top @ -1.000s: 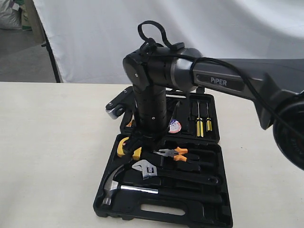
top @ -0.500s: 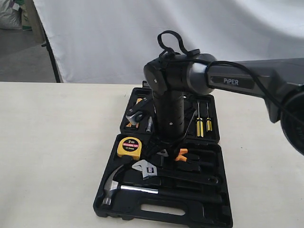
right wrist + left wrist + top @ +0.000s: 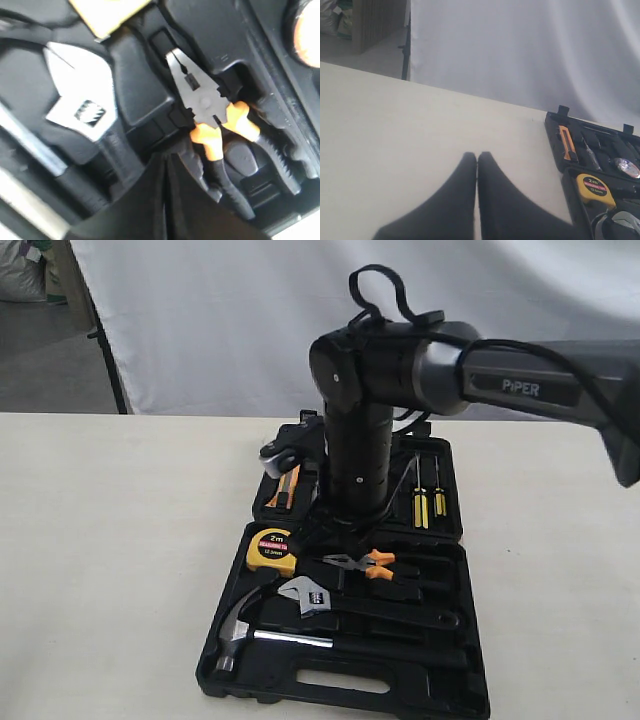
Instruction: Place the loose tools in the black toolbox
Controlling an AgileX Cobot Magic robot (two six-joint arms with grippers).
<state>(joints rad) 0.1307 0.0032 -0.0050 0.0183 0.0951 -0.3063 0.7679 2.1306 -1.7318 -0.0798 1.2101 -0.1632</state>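
Two tools, the steel-headed, black-handled claw hammer [image 3: 235, 632] and the black-handled steel adjustable wrench [image 3: 308, 596], sit in the black moulded plastic toolbox [image 3: 250, 680] in the exterior view; my right arm [image 3: 360, 460] still hangs low over it. Left wrist view: left claw [image 3: 477, 157] together, empty, over the pale counter [image 3: 395, 125]. Right wrist view: right claw [image 3: 165, 159] together, empty, just above the toolbox; packing looks nearly done.

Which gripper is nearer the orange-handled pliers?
Right. The right gripper hangs shut close over the pliers in the toolbox; the left gripper is shut over the table, beside the toolbox.
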